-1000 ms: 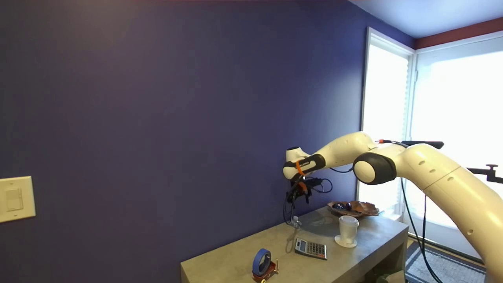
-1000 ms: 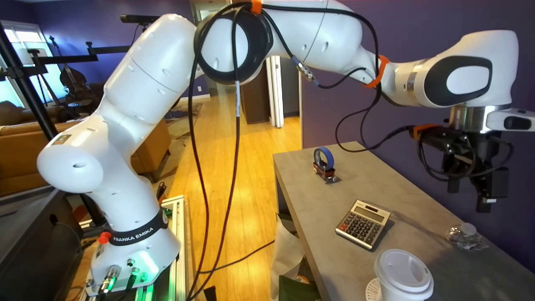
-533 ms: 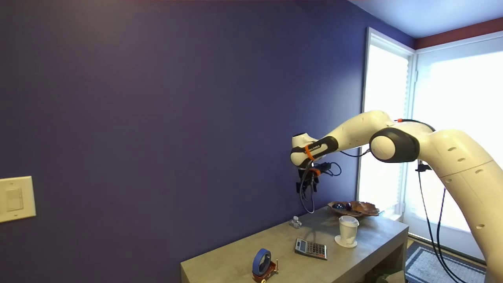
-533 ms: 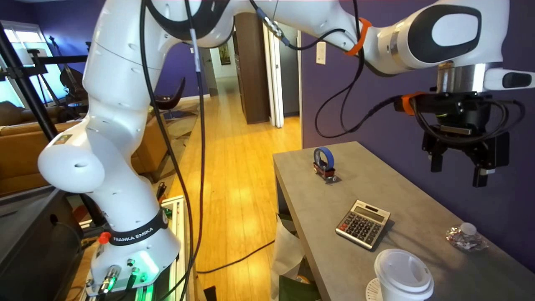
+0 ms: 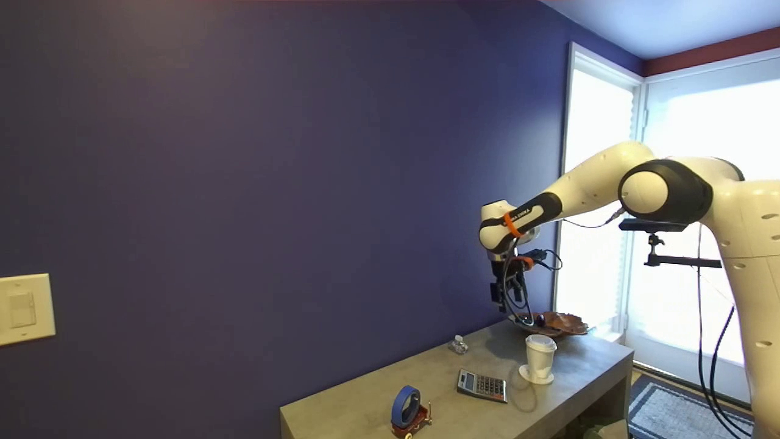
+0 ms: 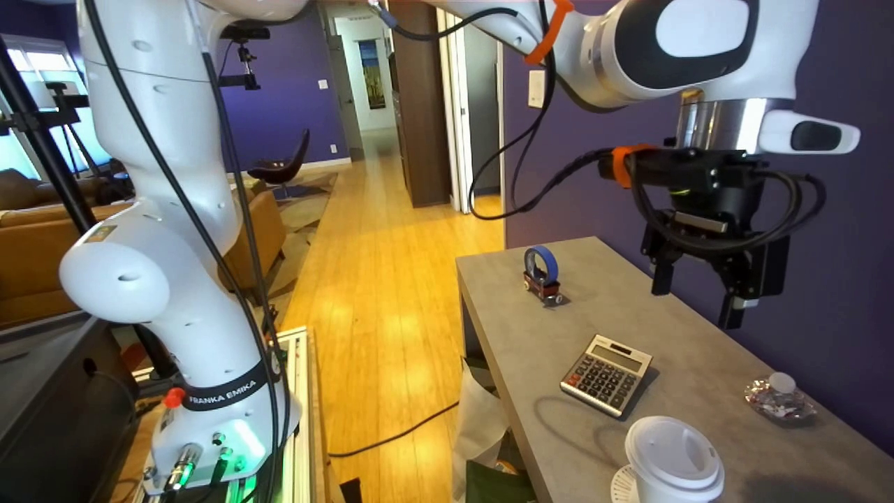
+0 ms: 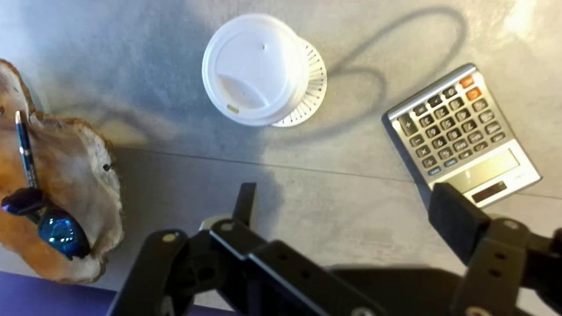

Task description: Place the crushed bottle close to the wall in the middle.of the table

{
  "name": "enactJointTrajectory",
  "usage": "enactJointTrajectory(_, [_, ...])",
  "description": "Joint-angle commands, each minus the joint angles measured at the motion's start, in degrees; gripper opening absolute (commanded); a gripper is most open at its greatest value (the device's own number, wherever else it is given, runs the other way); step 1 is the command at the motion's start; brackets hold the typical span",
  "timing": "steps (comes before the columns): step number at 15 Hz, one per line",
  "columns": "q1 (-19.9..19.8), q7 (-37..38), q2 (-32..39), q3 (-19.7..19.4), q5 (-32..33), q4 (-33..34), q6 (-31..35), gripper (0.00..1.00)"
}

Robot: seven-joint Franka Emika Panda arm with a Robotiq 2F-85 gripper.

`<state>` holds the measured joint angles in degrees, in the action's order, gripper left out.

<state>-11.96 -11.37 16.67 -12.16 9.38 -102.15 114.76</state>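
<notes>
Above table, gripper farther from crushed bottle than before, jaws spread; bottle unmoved near wall.

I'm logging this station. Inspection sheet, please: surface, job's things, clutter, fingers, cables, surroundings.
Surface: gray table, one thin dark line across it.
Job's things: crushed bottle on the table, near the purple wall.
Clutter: calculator, lidded cup, blue ring on a small wagon, brown dish with sunglasses and pen.
Fingers: open above the table; between them, nothing seen.
Cables: bundle looping off the arm; another cable on the floor.
Surroundings: light switch, bright window.
</notes>
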Motion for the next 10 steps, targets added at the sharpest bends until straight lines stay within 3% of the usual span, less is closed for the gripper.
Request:
enactJointTrajectory(1, [-1.36,-4.12,-10.02,0.49,-0.15,-13.98,4.60,1.00])
enactJointTrajectory(5, [-3.09,-16.41,-18.75,-0.22,-3.54,-26.01,5.14,1.00])
enactJointTrajectory(6, [-1.86,-9.92,-11.83,-0.19,-1.17,-17.63,2.97,1.00])
enactJointTrajectory(10, [-2.31,-14.84,-17.14,-0.90,-2.24,-24.21,3.79,1.00])
